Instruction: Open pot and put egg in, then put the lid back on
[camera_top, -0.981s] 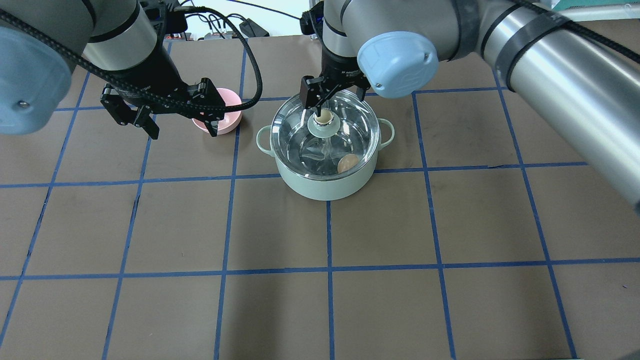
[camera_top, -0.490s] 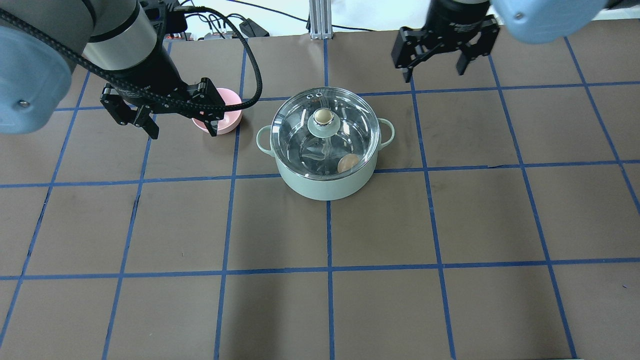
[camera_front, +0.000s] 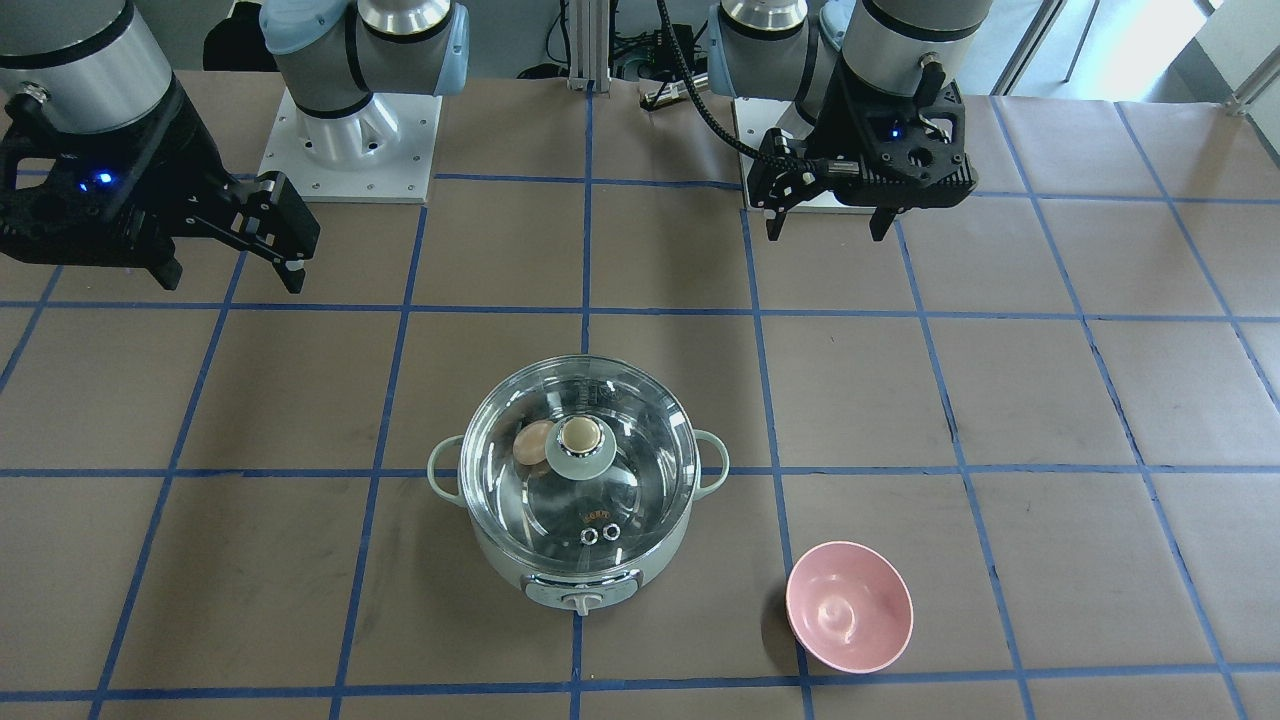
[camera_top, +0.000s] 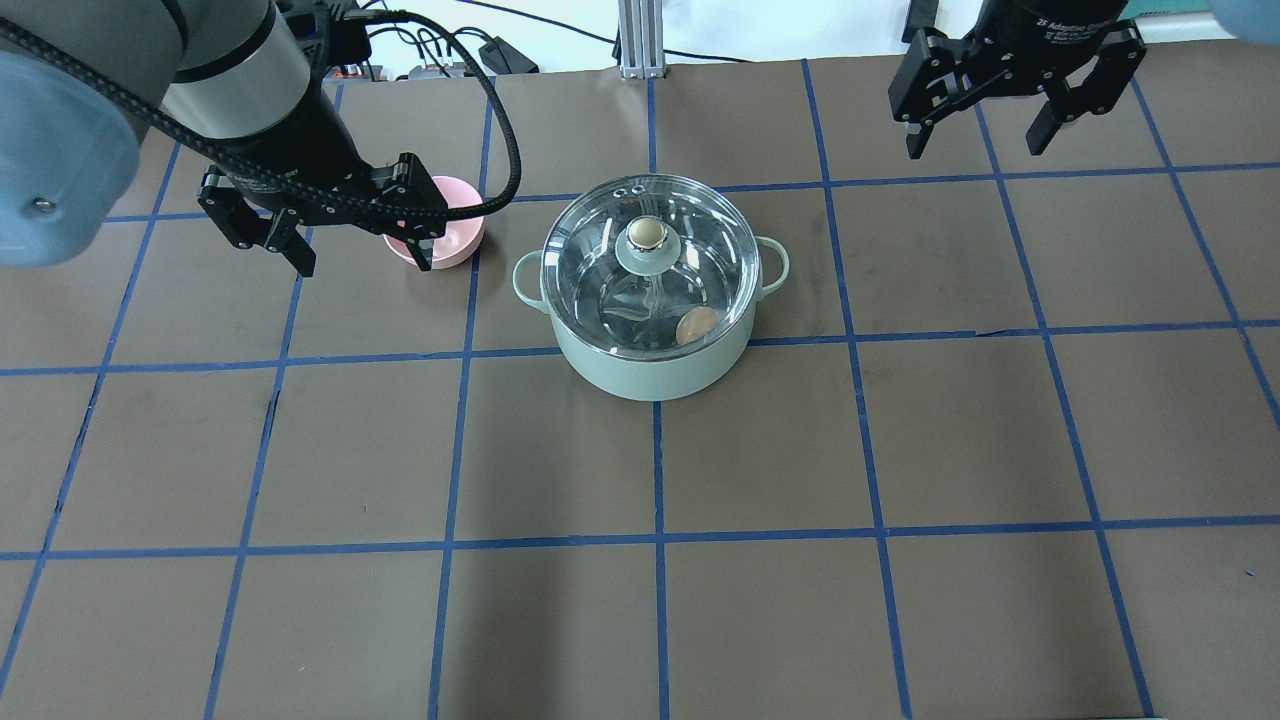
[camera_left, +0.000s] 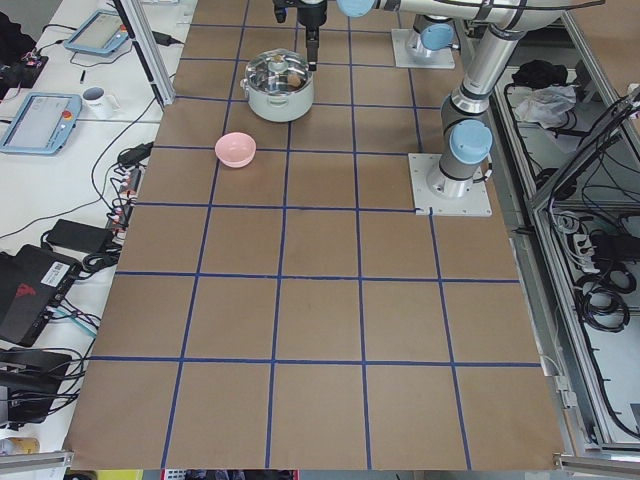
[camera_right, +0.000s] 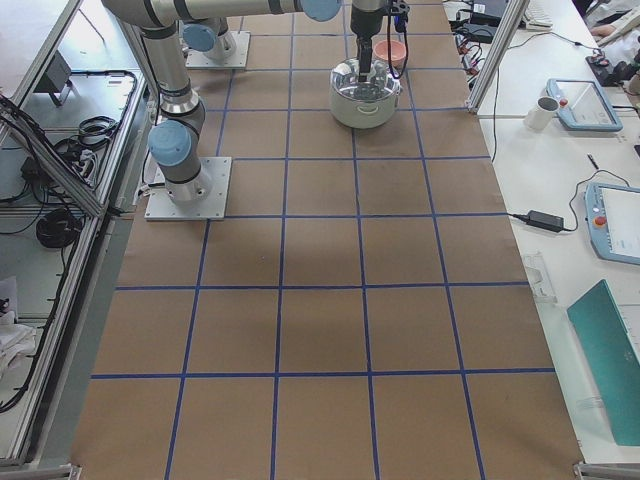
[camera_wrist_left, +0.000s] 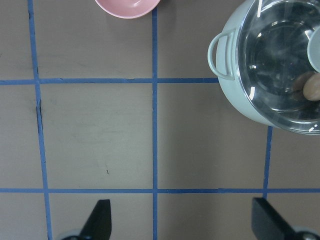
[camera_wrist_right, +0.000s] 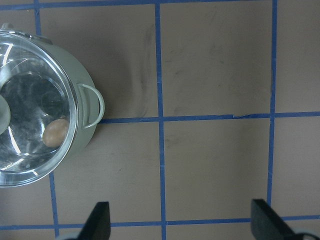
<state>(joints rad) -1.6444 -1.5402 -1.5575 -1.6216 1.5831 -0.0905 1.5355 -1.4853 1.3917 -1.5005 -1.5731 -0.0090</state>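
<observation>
The mint-green pot (camera_top: 650, 375) stands mid-table with the glass lid (camera_top: 600, 270) seated on it, tan knob (camera_top: 646, 234) on top. The brown egg (camera_top: 697, 325) lies inside the pot and shows through the glass; it also shows in the front view (camera_front: 533, 443) and in both wrist views (camera_wrist_left: 312, 86) (camera_wrist_right: 55, 132). My right gripper (camera_top: 976, 148) is open and empty, raised far back and to the right of the pot. My left gripper (camera_top: 365, 262) is open and empty, hovering left of the pot, high above the table.
A pink bowl (camera_top: 450, 235) stands empty to the left of the pot, but to its right in the front view (camera_front: 848, 605). The table is brown paper with a blue tape grid. Cables and a metal post (camera_top: 632, 40) lie beyond the far edge.
My right gripper has let go of the lid knob and pulled away up and to the right, open. The lid stays on the pot. The left arm has hardly moved.
</observation>
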